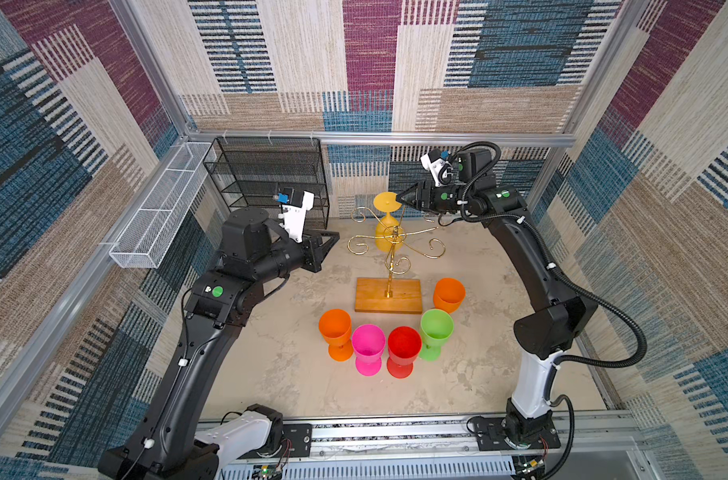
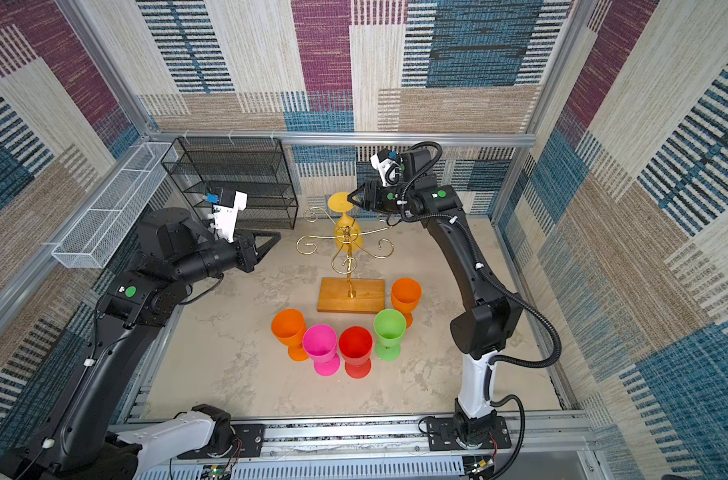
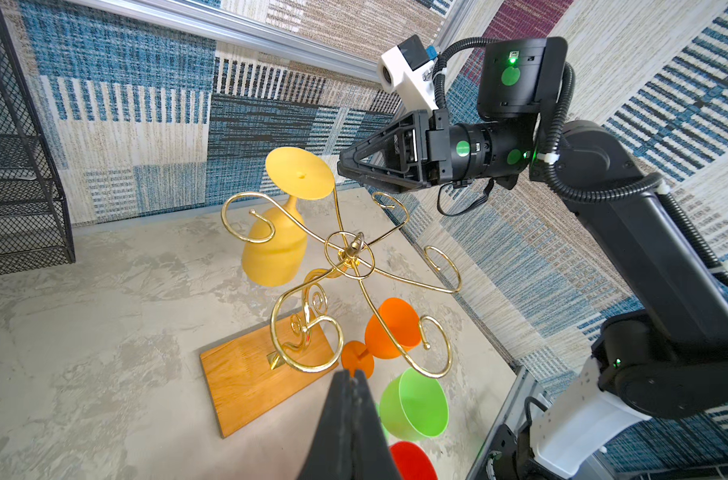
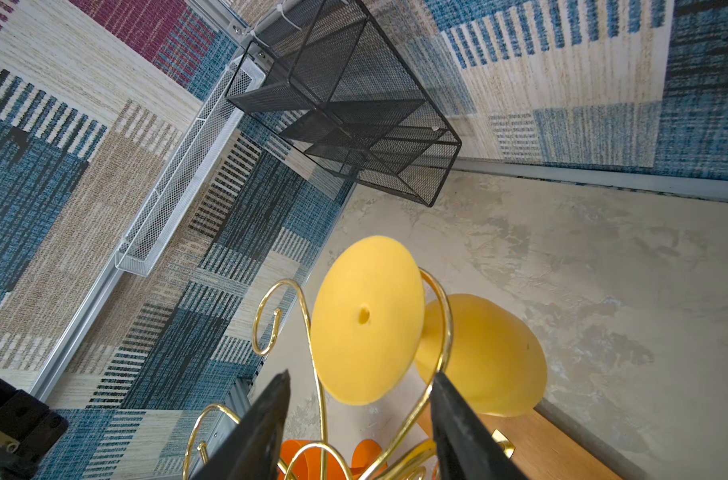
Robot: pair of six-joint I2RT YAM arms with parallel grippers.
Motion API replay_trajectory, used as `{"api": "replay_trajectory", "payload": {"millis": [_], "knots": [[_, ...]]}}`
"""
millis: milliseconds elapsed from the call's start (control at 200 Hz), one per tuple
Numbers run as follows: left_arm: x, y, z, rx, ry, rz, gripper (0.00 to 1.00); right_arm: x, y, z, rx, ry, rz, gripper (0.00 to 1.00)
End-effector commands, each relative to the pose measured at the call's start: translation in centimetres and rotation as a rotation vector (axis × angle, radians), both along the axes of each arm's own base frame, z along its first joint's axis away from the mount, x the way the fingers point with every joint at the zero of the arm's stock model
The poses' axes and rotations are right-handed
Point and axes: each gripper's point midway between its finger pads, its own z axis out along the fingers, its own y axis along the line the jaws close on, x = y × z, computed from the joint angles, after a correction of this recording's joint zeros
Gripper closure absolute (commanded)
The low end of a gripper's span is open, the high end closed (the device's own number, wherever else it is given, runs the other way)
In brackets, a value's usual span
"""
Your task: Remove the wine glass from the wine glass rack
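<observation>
Two jaws on my right gripper (image 4: 361, 374) stand spread, the wine glass (image 4: 366, 320) foot's edge between their tips; my left gripper (image 3: 351, 374) has its jaws pressed together, empty.

free: floor (image 1: 304, 299) left of wine glass rack (image 1: 399, 299) | blocked: cups (image 1: 368, 345) front and right

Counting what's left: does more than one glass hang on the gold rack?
No, only the yellow wine glass hangs from the wine glass rack; nothing else is on it.
</observation>
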Motion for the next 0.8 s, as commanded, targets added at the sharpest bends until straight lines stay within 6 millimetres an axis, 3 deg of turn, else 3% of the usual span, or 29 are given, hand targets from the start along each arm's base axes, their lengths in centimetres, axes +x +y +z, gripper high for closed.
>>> {"api": "replay_trajectory", "payload": {"millis": [0, 796], "knots": [[-0.01, -0.5, 0.79, -0.02, -0.028, -0.027, 0.94, -0.15, 0.36, 1.36, 0.028, -0.047, 0.023, 0.44], [0.06, -1.01, 0.52, -0.019, -0.025, -0.046, 0.96, 0.62, 1.18, 0.69, 0.028, -0.025, 0.033, 0.45]]}}
